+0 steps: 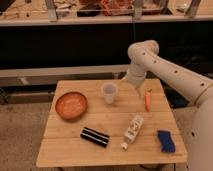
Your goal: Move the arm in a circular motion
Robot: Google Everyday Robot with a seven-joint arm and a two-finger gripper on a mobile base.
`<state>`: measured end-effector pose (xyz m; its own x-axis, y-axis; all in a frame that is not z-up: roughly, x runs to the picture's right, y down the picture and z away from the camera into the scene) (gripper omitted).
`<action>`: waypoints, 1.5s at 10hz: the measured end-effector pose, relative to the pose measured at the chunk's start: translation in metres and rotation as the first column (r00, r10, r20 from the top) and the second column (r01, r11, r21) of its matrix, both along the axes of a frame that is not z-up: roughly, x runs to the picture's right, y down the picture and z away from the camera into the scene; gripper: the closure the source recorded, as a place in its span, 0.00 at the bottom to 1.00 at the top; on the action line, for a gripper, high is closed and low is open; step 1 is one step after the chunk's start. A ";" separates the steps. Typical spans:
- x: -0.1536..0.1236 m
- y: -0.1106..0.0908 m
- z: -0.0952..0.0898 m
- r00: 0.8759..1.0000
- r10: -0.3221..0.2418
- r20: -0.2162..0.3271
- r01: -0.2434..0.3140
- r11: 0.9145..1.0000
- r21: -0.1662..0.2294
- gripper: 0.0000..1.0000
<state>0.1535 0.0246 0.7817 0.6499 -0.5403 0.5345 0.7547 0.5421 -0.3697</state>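
Observation:
The cream-white arm (170, 70) reaches in from the right, bends at a rounded joint (143, 50) near the back of the wooden table (110, 122), and points down. Its gripper (133, 83) hangs well above the back part of the table. It is to the right of a translucent white cup (109, 93) and to the left of an orange carrot (148, 100). It touches neither of them, and nothing shows in it.
An orange bowl (71, 105) sits at the left. A black bar-shaped object (95, 136) lies front centre, a white bottle (132, 131) lies on its side, and a blue sponge (166, 140) is front right. A dark shelf unit with clutter stands behind.

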 end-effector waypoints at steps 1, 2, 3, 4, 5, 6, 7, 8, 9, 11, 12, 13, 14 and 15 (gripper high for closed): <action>0.013 0.007 -0.006 1.000 0.012 -0.007 -0.012 1.000 -0.007 0.20; 0.017 0.016 -0.014 1.000 0.016 -0.006 -0.016 1.000 -0.011 0.20; 0.017 0.021 -0.019 1.000 0.021 -0.005 -0.021 1.000 -0.012 0.20; 0.019 0.028 -0.025 1.000 0.026 -0.004 -0.026 1.000 -0.015 0.20; 0.024 0.033 -0.029 0.999 0.031 -0.008 -0.031 0.999 -0.018 0.20; 0.029 0.037 -0.032 0.999 0.032 -0.012 -0.032 0.999 -0.020 0.20; 0.027 0.044 -0.038 1.000 0.019 -0.005 -0.019 1.000 -0.020 0.20; 0.020 0.054 -0.047 1.000 -0.002 0.007 0.003 1.000 -0.017 0.20; 0.016 0.062 -0.054 1.000 -0.014 0.013 0.014 1.000 -0.016 0.20; 0.014 0.069 -0.059 0.999 -0.042 0.014 0.042 0.999 -0.009 0.20; 0.009 0.070 -0.060 0.998 -0.058 0.020 0.059 0.998 -0.009 0.20; 0.001 0.072 -0.062 0.997 -0.075 0.031 0.076 0.997 -0.010 0.20; -0.016 0.076 -0.067 0.992 -0.116 0.054 0.117 0.993 -0.011 0.20; -0.025 0.078 -0.070 0.988 -0.140 0.064 0.141 0.990 -0.010 0.20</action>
<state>0.1287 0.1029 0.7117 0.5329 -0.6156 0.5806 0.8449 0.4244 -0.3256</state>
